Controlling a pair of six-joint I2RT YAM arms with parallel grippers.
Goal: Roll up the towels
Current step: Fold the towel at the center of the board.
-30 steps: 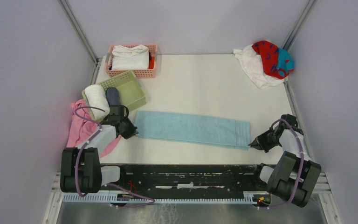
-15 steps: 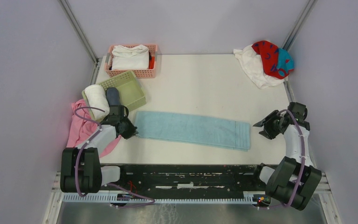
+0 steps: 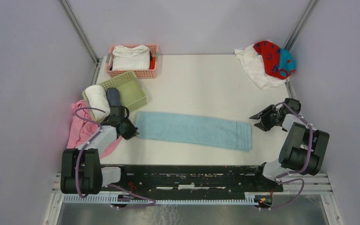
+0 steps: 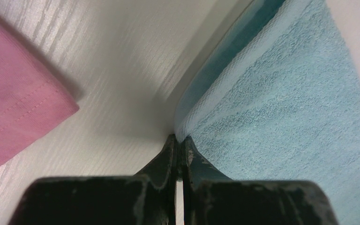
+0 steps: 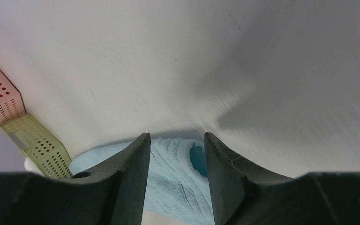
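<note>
The light blue towel (image 3: pixel 194 130) lies flat as a long folded strip across the near middle of the table. My left gripper (image 3: pixel 133 132) is at its left end, jaws shut on the towel's edge (image 4: pixel 179 139); the towel (image 4: pixel 281 108) stretches away to the right. My right gripper (image 3: pixel 258 121) is open, just off the towel's right end and not touching it. In the right wrist view the towel (image 5: pixel 178 178) shows between the open fingers (image 5: pixel 176 138). The white towel (image 3: pixel 255 68) and the red towel with teal marks (image 3: pixel 271 55) lie crumpled in the back right corner.
A pink basket (image 3: pixel 145 73) with a folded white cloth stands at the back left. A green basket (image 3: pixel 131 91) holds a white roll (image 3: pixel 97 101) and a dark grey roll (image 3: pixel 114 97). The plain pink cloth (image 3: pixel 80 126) lies at the left edge, under the left arm.
My right gripper left the towel's near right corner, moved back along its right end and opened. The left gripper and the towel have stayed in place.
</note>
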